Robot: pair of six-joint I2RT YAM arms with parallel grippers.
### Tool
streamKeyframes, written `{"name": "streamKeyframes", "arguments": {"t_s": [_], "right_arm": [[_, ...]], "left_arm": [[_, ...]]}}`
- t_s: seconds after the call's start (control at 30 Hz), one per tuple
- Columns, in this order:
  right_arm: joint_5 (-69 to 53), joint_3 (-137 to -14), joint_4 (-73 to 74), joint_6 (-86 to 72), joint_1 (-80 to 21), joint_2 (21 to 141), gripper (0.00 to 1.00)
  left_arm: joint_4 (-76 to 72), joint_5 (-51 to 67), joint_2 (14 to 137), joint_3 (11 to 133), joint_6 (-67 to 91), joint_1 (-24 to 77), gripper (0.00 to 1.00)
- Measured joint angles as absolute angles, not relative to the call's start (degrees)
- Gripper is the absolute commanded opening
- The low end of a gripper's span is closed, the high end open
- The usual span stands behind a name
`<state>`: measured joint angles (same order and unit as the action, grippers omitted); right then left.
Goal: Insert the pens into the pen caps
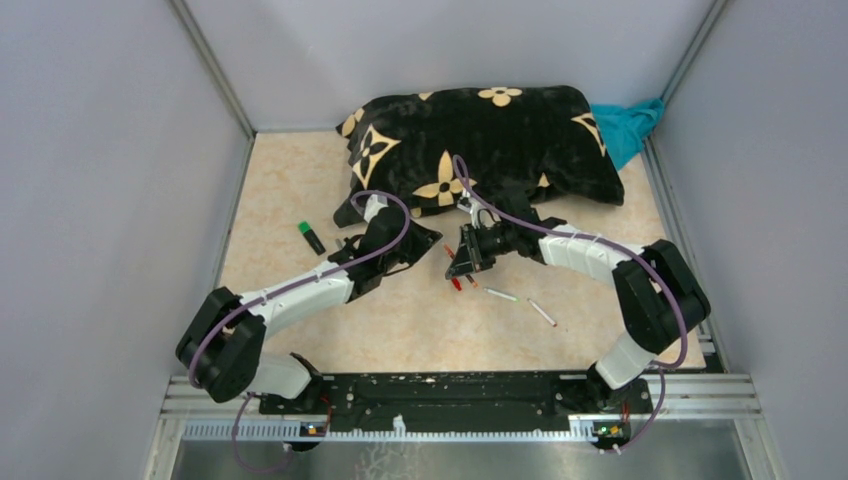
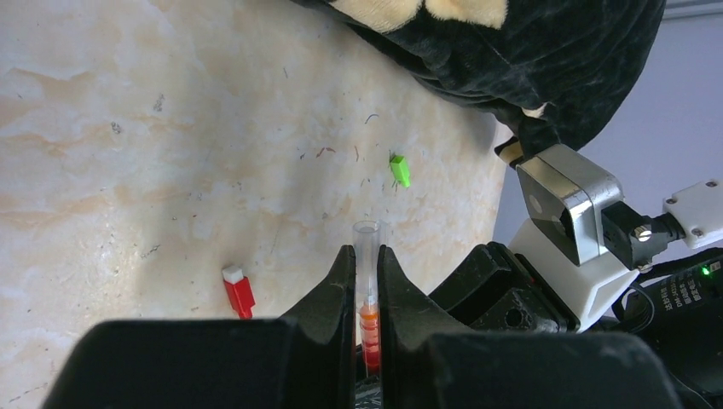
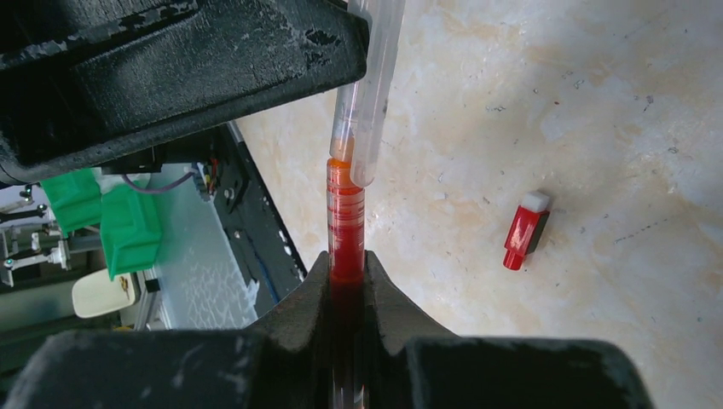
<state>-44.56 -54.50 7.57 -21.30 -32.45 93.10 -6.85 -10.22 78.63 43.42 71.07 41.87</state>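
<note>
My left gripper (image 2: 367, 256) is shut on a clear tubular pen cap (image 2: 367, 239) that sticks out past its fingertips. My right gripper (image 3: 346, 266) is shut on a red pen (image 3: 346, 213). The pen's orange tip sits inside the mouth of the clear cap (image 3: 373, 102), and the two grippers face each other just above the table. On the table lie a red cap with a white end (image 2: 239, 294), seen also in the right wrist view (image 3: 523, 232), and a small green cap (image 2: 399, 170). Two white pens (image 1: 501, 295) (image 1: 541, 312) and a black marker with a green end (image 1: 311, 236) lie loose.
A black pillow with cream flower prints (image 1: 480, 140) fills the back of the table, close behind both grippers. A teal cloth (image 1: 630, 125) is bunched at the back right corner. Grey walls close in the left, right and back sides.
</note>
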Motion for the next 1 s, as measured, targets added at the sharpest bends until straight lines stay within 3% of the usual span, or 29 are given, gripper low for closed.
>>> {"name": "streamKeyframes", "arguments": {"t_s": [0.77,1.0], "right_arm": [[-44.69,-50.19,-0.93,-27.53,-32.23,90.39,0.00],[-44.75,-47.37,-5.26,-28.08,-32.21,89.62,0.00]], "left_arm": [[-3.99,-15.75,77.34,45.34,71.29,44.58,0.01],[-3.73,-16.03,77.34,45.45,71.24,45.17,0.06]]}}
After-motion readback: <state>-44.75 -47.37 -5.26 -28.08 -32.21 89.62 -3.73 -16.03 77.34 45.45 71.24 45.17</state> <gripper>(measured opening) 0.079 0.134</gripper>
